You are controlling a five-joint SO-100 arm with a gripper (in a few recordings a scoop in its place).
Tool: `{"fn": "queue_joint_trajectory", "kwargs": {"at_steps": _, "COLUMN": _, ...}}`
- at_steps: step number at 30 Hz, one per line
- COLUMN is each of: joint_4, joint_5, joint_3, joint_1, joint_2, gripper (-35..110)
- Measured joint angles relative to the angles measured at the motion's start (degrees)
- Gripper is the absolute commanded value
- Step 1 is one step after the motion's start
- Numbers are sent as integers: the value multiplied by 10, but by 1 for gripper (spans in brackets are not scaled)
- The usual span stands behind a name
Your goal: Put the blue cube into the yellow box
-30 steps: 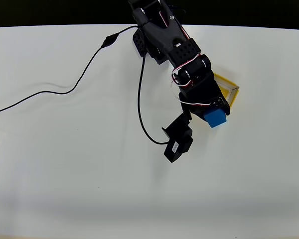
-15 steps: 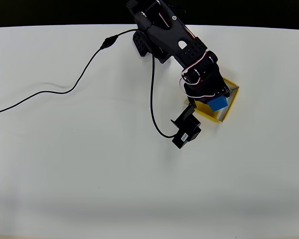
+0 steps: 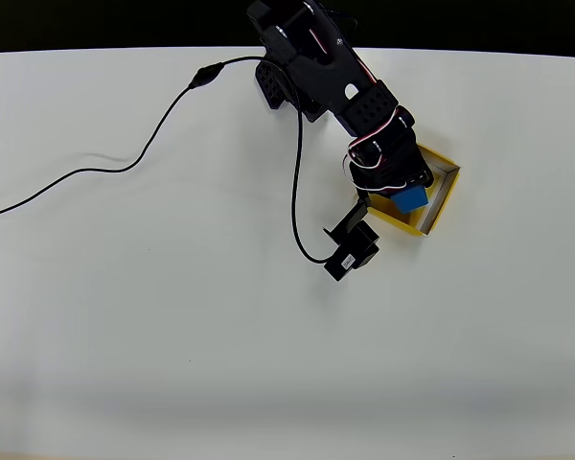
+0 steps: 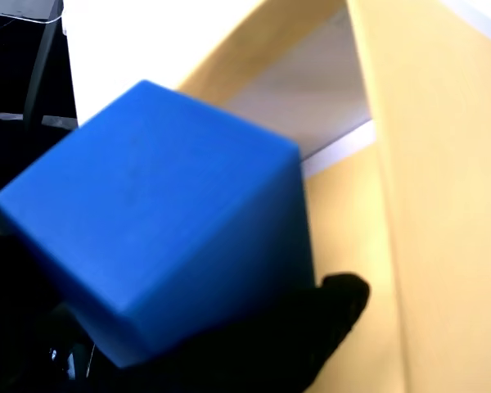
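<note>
Blue cube (image 3: 411, 198), matte, stiff and probably light, clamped by the black claw (image 3: 402, 195) on opposite flat faces, hanging tilted just above the floor of the yellow box (image 3: 445, 188) on the white bench (image 3: 172, 326), likely safe to drop.

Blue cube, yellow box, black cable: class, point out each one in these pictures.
blue cube (image 4: 159, 217), wrist view, its large front face.
yellow box (image 3: 448, 187), overhead view, its right wall.
black cable (image 3: 105, 172), overhead view, mid-length on the table.
</note>
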State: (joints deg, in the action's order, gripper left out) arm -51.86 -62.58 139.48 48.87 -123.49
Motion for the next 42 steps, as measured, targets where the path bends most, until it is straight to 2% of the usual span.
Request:
{"fn": "queue_joint_trajectory", "kwargs": {"at_steps": 7, "joint_4": 28, "joint_5": 32, "joint_3": 4, "joint_1": 0, "joint_2": 3, "gripper": 44}}
{"fn": "queue_joint_trajectory", "kwargs": {"at_steps": 13, "joint_4": 21, "joint_5": 18, "joint_3": 3, "joint_1": 1, "joint_2": 3, "gripper": 47}}
{"fn": "queue_joint_trajectory", "kwargs": {"at_steps": 22, "joint_4": -40, "joint_5": -55, "joint_3": -145, "joint_1": -32, "joint_2": -25, "gripper": 34}}
{"fn": "queue_joint_trajectory", "kwargs": {"at_steps": 29, "joint_4": -23, "joint_5": -152, "joint_3": -195, "joint_1": -130, "joint_2": -61, "gripper": 15}}
{"fn": "queue_joint_trajectory", "kwargs": {"at_steps": 34, "joint_4": 51, "joint_5": -228, "joint_3": -178, "joint_1": -237, "joint_2": -88, "gripper": 5}}
{"fn": "queue_joint_trajectory", "kwargs": {"at_steps": 42, "joint_4": 263, "joint_5": -318, "joint_3": 25, "joint_1": -419, "joint_2": -158, "gripper": 0}}
